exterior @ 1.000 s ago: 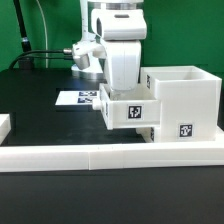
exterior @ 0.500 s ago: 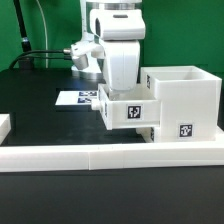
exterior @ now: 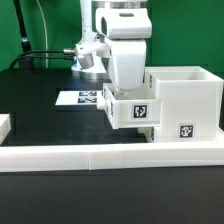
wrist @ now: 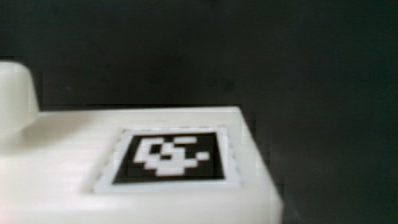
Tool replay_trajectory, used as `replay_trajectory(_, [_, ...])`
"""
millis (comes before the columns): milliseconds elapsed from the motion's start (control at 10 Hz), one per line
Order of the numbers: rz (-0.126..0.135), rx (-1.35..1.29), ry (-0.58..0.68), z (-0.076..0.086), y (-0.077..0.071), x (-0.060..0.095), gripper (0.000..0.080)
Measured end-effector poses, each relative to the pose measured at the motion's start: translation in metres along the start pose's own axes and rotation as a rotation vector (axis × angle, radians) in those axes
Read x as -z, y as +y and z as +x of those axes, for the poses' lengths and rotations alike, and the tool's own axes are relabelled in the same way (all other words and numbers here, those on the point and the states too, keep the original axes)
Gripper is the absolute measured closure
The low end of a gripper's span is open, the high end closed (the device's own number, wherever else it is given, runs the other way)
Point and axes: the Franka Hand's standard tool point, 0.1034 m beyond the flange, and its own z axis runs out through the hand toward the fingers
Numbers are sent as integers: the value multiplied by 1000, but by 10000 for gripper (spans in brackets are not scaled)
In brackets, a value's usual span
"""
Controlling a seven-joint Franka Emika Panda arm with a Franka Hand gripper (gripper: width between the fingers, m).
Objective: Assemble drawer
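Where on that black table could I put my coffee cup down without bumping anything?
The black table lies bare on the exterior view's left, between the marker board, the white border rail and a small white piece at the edge. The right is crowded: housing, small tray, arm.

A small tray (exterior: 134, 109) sits against the housing (exterior: 185, 100) on the exterior view's left, behind the border rail (exterior: 110, 155).

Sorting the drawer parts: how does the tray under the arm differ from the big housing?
The tray is smaller and lower; the housing is larger and taller. The tray sits directly under the end effector, at the housing's side on the exterior view's left; the housing stands free of the arm. Both are white plastic, open-topped and carry a black-and-white tag.
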Motion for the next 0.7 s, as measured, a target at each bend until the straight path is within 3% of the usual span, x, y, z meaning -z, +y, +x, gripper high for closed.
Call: replay_trajectory(700, [-5, -164, 0, 11, 1, 0, 757])
